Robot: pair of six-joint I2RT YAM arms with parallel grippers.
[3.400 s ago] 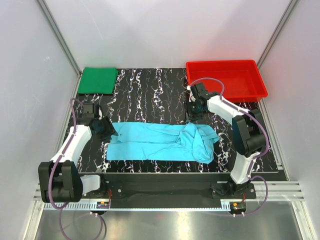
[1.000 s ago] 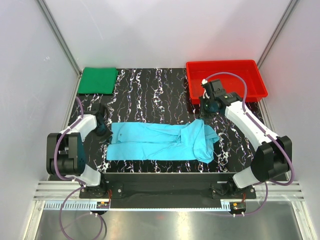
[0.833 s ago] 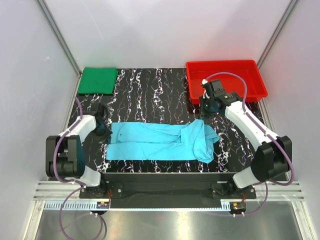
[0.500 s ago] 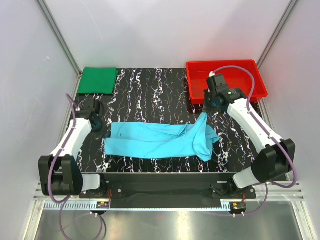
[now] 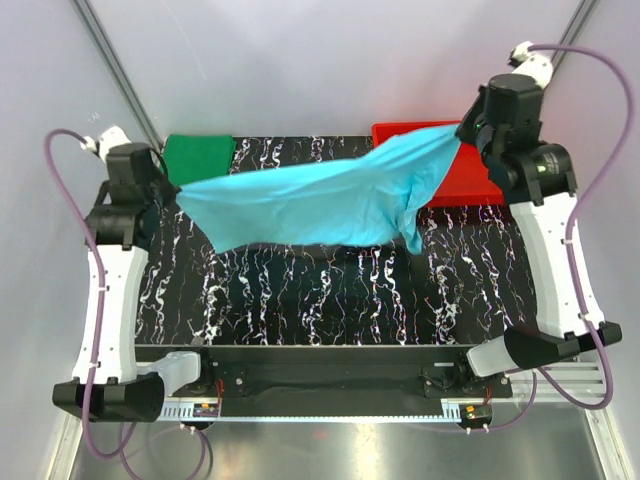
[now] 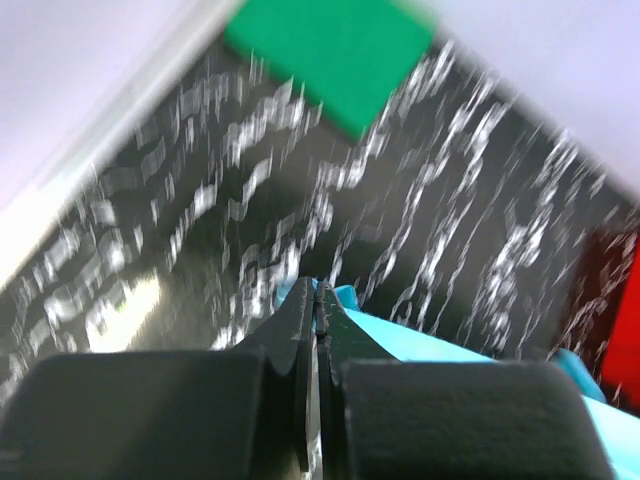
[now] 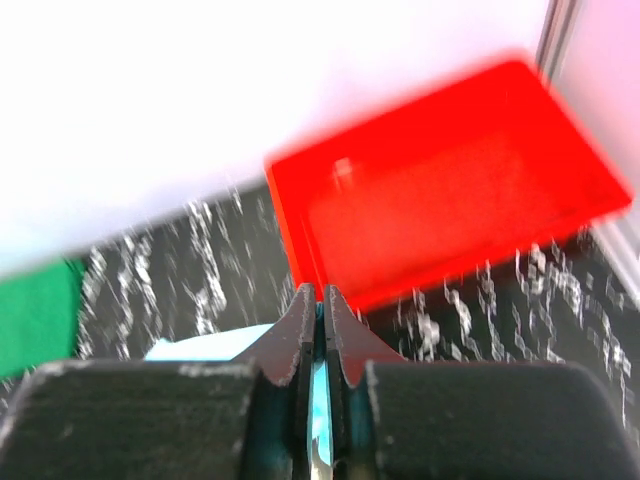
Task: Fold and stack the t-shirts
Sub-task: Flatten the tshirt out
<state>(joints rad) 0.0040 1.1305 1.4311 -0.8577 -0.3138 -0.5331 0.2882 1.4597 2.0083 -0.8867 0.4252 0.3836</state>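
The light cyan-blue t-shirt [image 5: 320,205] hangs stretched in the air above the black marbled table, held at both ends. My left gripper [image 5: 172,192] is shut on its left end, high over the table's left side; blue cloth [image 6: 420,345] shows beside the closed fingers. At the upper right my right gripper [image 5: 462,135] is shut on the other end, with a strip of blue cloth [image 7: 320,400] pinched between its fingers. One sleeve [image 5: 412,238] dangles below. The dark green t-shirt [image 5: 198,155] lies folded flat at the table's back left corner, also seen in the left wrist view [image 6: 330,55].
A red plastic tray [image 5: 480,185] stands at the back right, partly hidden behind the raised shirt, and takes up the upper right of the right wrist view [image 7: 440,210]. White walls with metal frame posts close in the table on three sides.
Both arms have risen sharply, lifting the blue shirt off the table and pulling it taut between them. The left gripper closed on the shirt's left end during the last second.
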